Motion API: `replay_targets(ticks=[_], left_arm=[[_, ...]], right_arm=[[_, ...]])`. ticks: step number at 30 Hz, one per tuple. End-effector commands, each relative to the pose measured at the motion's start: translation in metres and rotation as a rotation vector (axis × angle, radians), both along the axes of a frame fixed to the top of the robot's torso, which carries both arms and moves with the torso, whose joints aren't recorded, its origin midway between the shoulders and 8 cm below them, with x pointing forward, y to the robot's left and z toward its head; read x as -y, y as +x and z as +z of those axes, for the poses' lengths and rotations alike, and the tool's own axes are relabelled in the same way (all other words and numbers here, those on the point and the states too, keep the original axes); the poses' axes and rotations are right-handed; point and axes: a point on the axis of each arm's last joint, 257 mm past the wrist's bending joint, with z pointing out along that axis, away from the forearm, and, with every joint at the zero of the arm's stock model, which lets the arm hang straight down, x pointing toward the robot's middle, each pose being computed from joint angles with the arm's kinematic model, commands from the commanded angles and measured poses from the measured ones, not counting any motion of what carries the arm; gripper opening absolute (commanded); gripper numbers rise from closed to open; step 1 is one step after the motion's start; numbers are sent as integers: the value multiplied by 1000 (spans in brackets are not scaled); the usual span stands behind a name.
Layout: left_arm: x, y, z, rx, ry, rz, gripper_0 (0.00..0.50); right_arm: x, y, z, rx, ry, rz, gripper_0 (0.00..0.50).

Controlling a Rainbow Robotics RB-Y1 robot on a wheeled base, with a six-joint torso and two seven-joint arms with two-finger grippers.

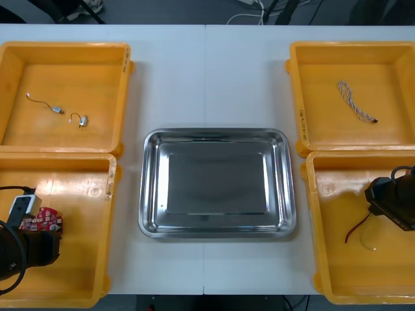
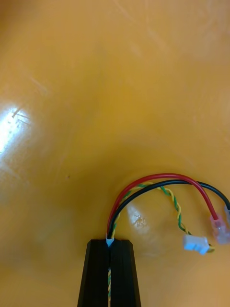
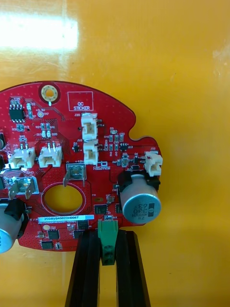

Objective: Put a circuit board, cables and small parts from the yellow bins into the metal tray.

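The left pincer [image 3: 107, 233] is clenched on the circuit board [image 3: 72, 144]. Its two black fingers [image 3: 88, 249] pinch a small green connector [image 3: 108, 242] at the board's rim. The round red board spreads out beyond the fingertips, over the floor of the near left yellow bin [image 1: 78, 265]; whether it is lifted clear of that floor I cannot tell. The right pincer [image 2: 110, 241] is clenched on the red and yellow cable [image 2: 158, 178], the fingers almost together with the wires nipped at their tips. From there a red wire, a black wire and a twisted yellow-green pair arch away and curve back to one side of the pincer. They end in a white plug [image 2: 196, 243] and a clear reddish plug [image 2: 218, 229] just beside the fingertips, inside the near right yellow bin [image 1: 350, 272]. Between the two pincers the metal tray [image 1: 150, 194] sits on the worktop [image 1: 207, 78], bare and shiny inside. Beyond the left pincer, the far left yellow bin [image 1: 65, 71] holds two small metal parts [image 1: 57, 110] lying near each other. Beyond the right pincer, the far right yellow bin [image 1: 324, 84] holds a twisted blue and white cable [image 1: 356, 102].
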Motion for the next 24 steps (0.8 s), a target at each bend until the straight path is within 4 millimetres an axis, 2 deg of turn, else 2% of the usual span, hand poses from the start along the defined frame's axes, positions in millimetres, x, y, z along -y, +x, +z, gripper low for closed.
replay_targets(ticks=[1, 10, 17, 24], left_arm=[[9, 8, 6, 18, 20, -67, 0], [6, 8, 12, 1, 26, -65, 0], [-2, 8, 42, -26, 52, -64, 0], [-6, 11, 71, -33, 68, -60, 0]], right_arm=[[-16, 8, 25, 18, 18, 11, 0], [-8, -4, 81, 43, -37, 61, 0], [-3, -13, 112, 50, -78, 101, 0], [-1, -4, 146, 128, -118, 152, 0]])
